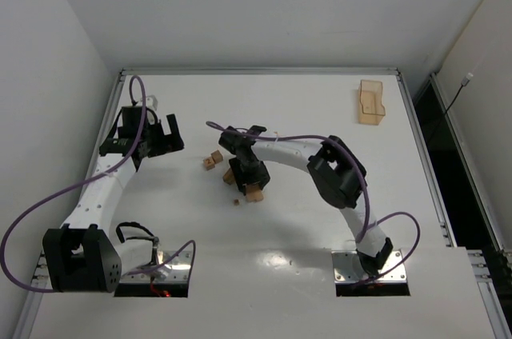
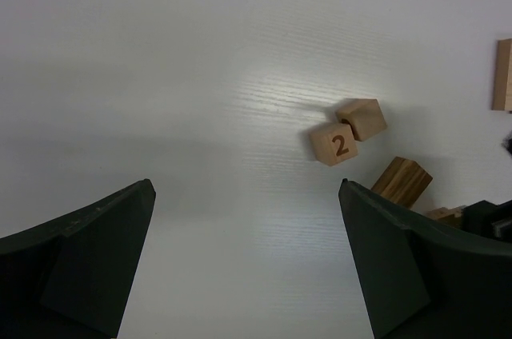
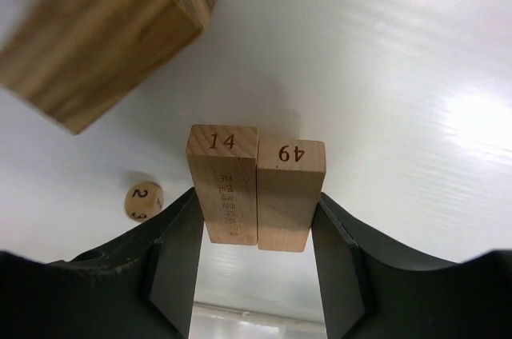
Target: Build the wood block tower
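Note:
My right gripper (image 3: 256, 211) is shut on two light-tan wood bars side by side, one numbered 14 (image 3: 223, 183) and one numbered 49 (image 3: 290, 193), each finger pressing an outer face. In the top view this gripper (image 1: 250, 183) is at the table's middle with the bars (image 1: 255, 192) at its tip. A larger wood bar (image 3: 104, 31) lies just beyond them, and a small die showing 2 (image 3: 143, 201) lies to the left. My left gripper (image 2: 248, 195) is open and empty over bare table. Two cubes, one marked 2 (image 2: 340, 144), lie ahead of it to the right.
In the top view the two cubes (image 1: 213, 159) lie left of the right gripper, with a bar (image 1: 229, 177) and the tiny die (image 1: 236, 201) nearby. A light wooden tray (image 1: 371, 102) stands at the back right. The left gripper (image 1: 164, 135) is at the left.

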`<state>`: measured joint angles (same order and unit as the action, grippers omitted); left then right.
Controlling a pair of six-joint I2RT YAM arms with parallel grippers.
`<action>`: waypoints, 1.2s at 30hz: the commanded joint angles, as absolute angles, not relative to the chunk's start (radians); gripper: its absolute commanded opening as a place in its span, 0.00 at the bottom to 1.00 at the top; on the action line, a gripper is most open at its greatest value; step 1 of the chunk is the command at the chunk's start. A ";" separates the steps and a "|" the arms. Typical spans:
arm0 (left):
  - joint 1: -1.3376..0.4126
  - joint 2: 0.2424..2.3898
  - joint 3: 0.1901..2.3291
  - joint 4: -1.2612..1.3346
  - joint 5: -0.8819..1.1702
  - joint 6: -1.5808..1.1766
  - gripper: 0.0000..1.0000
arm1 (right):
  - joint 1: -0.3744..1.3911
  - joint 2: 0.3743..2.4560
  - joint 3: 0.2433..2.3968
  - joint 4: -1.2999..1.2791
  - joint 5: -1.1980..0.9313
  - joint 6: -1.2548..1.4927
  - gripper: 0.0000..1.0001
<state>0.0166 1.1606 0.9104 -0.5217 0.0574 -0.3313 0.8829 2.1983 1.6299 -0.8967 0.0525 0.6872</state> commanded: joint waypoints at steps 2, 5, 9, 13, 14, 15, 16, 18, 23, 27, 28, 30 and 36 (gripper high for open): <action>0.029 1.117 0.907 -0.491 0.081 -0.347 1.00 | 0.865 1.975 1.666 -0.844 0.198 0.661 0.00; 0.029 1.108 0.907 -0.491 0.090 -0.347 1.00 | 0.865 1.849 1.654 -0.844 0.245 0.628 0.00; 0.029 1.098 0.907 -0.491 0.091 -0.347 1.00 | 0.842 1.738 1.643 -0.822 0.250 0.572 0.00; 0.020 1.098 0.928 -0.491 0.091 -0.347 1.00 | 0.755 1.718 1.612 -0.845 0.204 0.552 0.00; 0.011 1.098 0.928 -0.482 0.080 -0.347 1.00 | 0.733 1.718 1.612 -0.845 0.190 0.552 0.00; 0.011 1.107 0.928 -0.482 0.080 -0.356 1.00 | 0.710 1.732 1.612 -0.845 0.140 0.552 0.00; 0.002 1.108 0.943 -0.473 0.080 -0.356 1.00 | 0.662 1.764 1.612 -0.856 0.109 0.552 0.00; 0.002 1.133 0.954 -0.463 0.071 -0.365 1.00 | 0.617 1.807 1.653 -0.865 0.025 0.538 0.00; -0.009 1.178 0.979 -0.436 0.032 -0.365 1.00 | 0.502 2.006 1.851 -0.933 -0.135 0.483 0.00; -0.009 1.178 0.966 -0.425 -0.018 -0.351 1.00 | 0.459 2.086 1.957 -0.962 -0.187 0.463 0.00; -0.009 1.178 0.966 -0.425 -0.018 -0.351 1.00 | 0.459 2.109 1.974 -0.962 -0.187 0.451 0.00; -0.009 1.178 0.966 -0.425 -0.018 -0.331 1.00 | 0.450 2.118 1.994 -0.962 -0.187 0.433 0.00; -0.009 1.197 0.967 -0.439 0.009 -0.322 1.00 | 0.449 2.180 2.003 -0.948 -0.156 0.393 0.00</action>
